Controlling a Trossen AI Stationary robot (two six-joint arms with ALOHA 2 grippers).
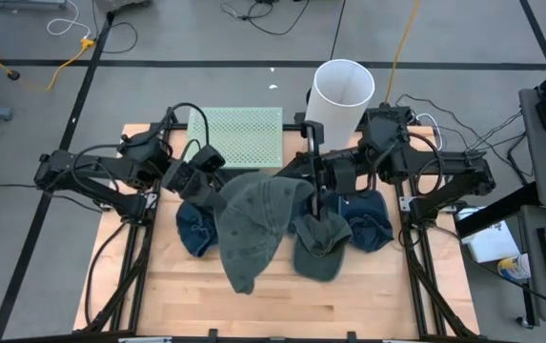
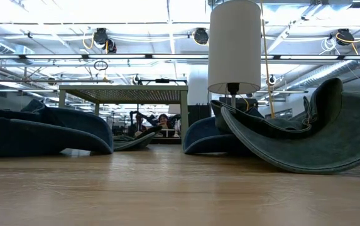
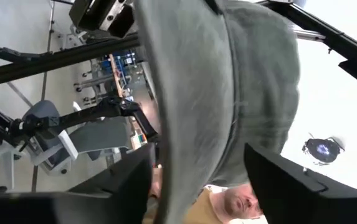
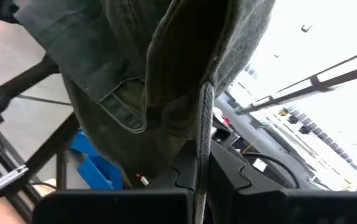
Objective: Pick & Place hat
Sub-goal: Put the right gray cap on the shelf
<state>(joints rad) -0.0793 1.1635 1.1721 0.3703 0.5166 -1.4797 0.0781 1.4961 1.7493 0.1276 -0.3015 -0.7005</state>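
A grey-green hat is spread between my two grippers over the middle of the table. My left gripper is at its left edge and my right gripper at its right edge, only the right one shut on it. The hat's cloth fills the left wrist view above my left gripper. In the right wrist view the hat rises from my right gripper. Its lower end points toward the table's near edge; whether it rests on the wood is unclear. My left gripper has the hat's left edge between its two fingers, the cloth loose in the still-open gap. It comes level from the table's left. The hat drapes away from there toward the right arm. My right gripper pinches the hat's stitched brim edge between its two fingers. It comes from the table's right side. The cloth hangs in slack folds beyond the fingers.
A dark blue hat lies under the held hat's left side. A second green hat and a blue hat lie to its right. A white cylinder and a green perforated rack stand at the far edge.
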